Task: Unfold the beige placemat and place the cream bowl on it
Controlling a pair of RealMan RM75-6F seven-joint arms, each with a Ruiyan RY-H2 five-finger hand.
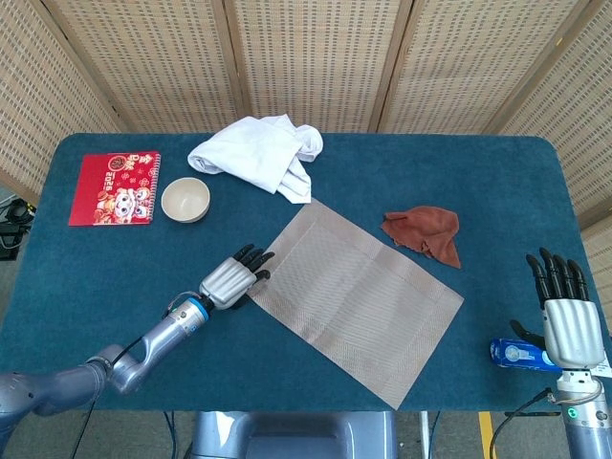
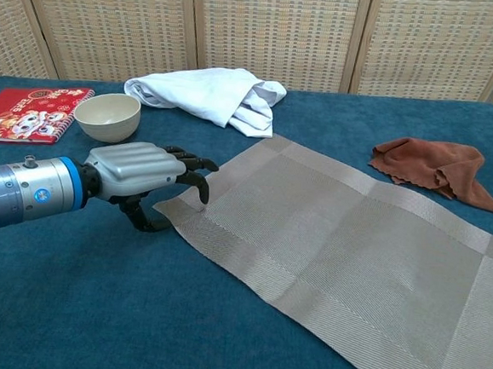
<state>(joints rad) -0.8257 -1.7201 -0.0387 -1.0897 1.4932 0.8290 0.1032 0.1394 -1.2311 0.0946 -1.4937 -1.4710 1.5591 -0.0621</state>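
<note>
Head view showed the beige placemat point(image 1: 356, 301) lying open and flat on the blue counter point(image 1: 497, 182), set at a slant with one corner toward the white cloth point(image 1: 260, 156) and the opposite corner near the front edge. The left hand point(image 1: 229, 280) lay at the mat's left corner, its dark fingers point(image 1: 256, 266) curled down onto the edge of the mat; in the chest view the thumb seemed tucked just under that corner (whether it truly pinched the fabric could not be told). The cream bowl point(image 1: 185, 200) stood upright on the counter, well apart from the mat, just beside the red notebook point(image 1: 116, 188) at the far left. A rust-brown rag point(image 1: 424, 232) lay crumpled near the mat's far right edge without touching it. The right hand point(image 1: 567, 311) was raised at the front right corner, fingers straight and spread, holding nothing, with a small blue object point(image 1: 517, 354) lying just beside it.
</note>
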